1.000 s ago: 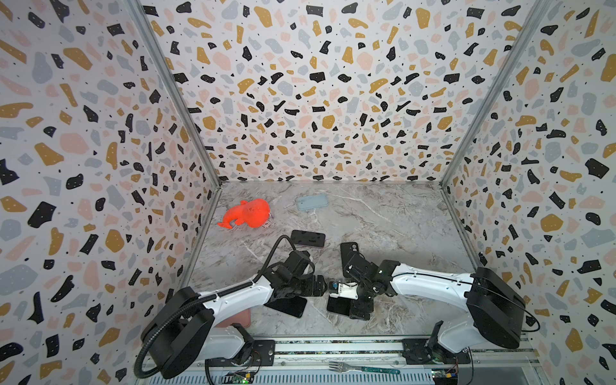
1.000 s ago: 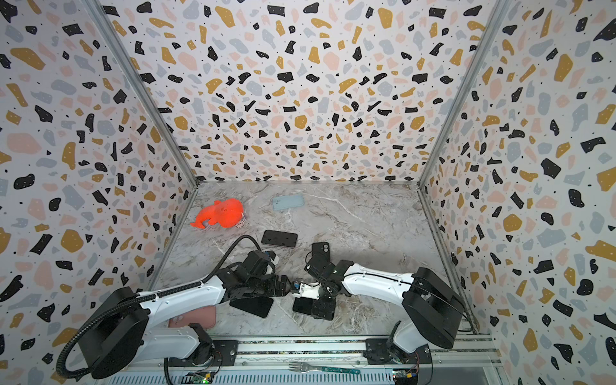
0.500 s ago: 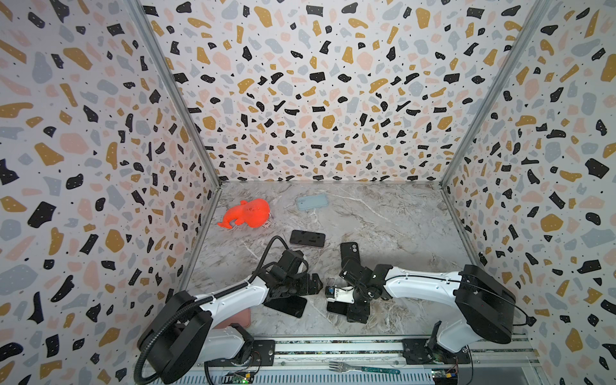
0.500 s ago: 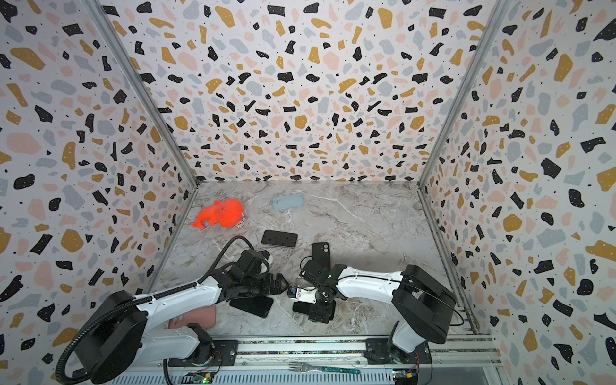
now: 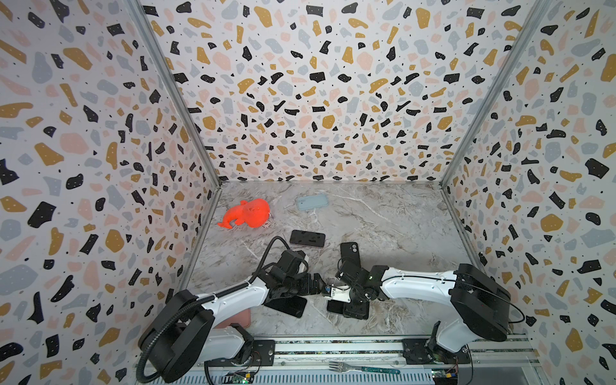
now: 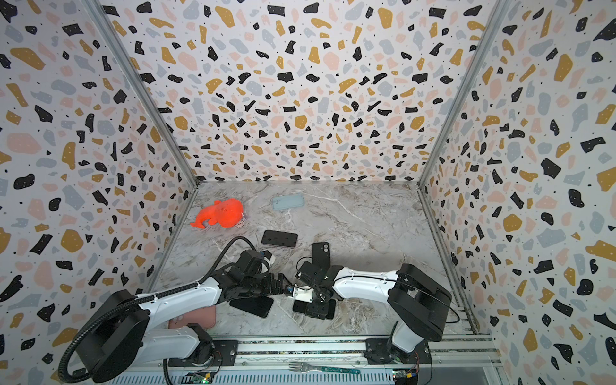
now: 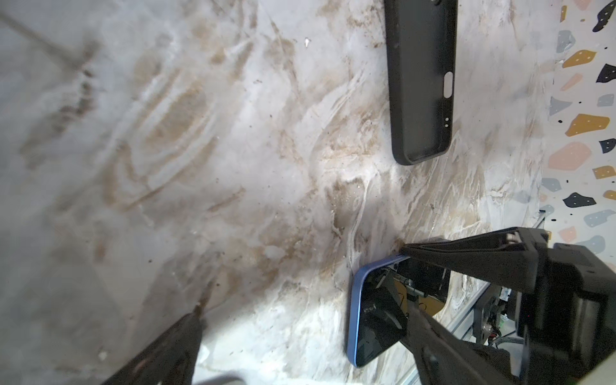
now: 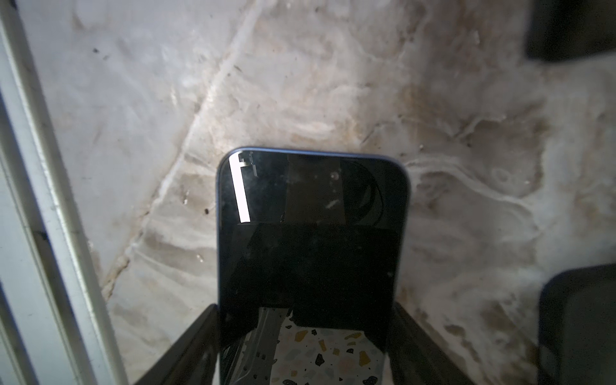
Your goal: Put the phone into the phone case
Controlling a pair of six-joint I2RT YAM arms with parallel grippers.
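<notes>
On the rail in front of the worktop (image 5: 393, 226) you have a fork (image 5: 376, 369). Just inside the front edge, a pink case (image 6: 195, 318) lies partly under the left arm. Beside it, under that arm's wrist, is a flat black slab (image 5: 288, 305); you cannot tell whether it is a phone or a case. The left jaws stand wide with nothing between them and point across the middle toward the right arm's wrist. The phone (image 8: 310, 260), the thing you are after, lies flat and screen up on the worktop near the front, a little right of the middle, and its rim is blue. The right jaws reach down over it, with one of the fingers (image 8: 188, 346) along each long edge. In the right wrist view they look to lie against the rim, but you cannot tell whether they grip it. Just beyond the right wrist lies the black phone case (image 5: 349, 253), open side up in the left wrist view and apart from the phone. Farther back and to its left rests another dark phone (image 5: 307, 238). Beyond that, an orange toy whale (image 5: 246, 213) sits by the left wall, and a pale blue case (image 5: 312, 202) lies near the back wall.
</notes>
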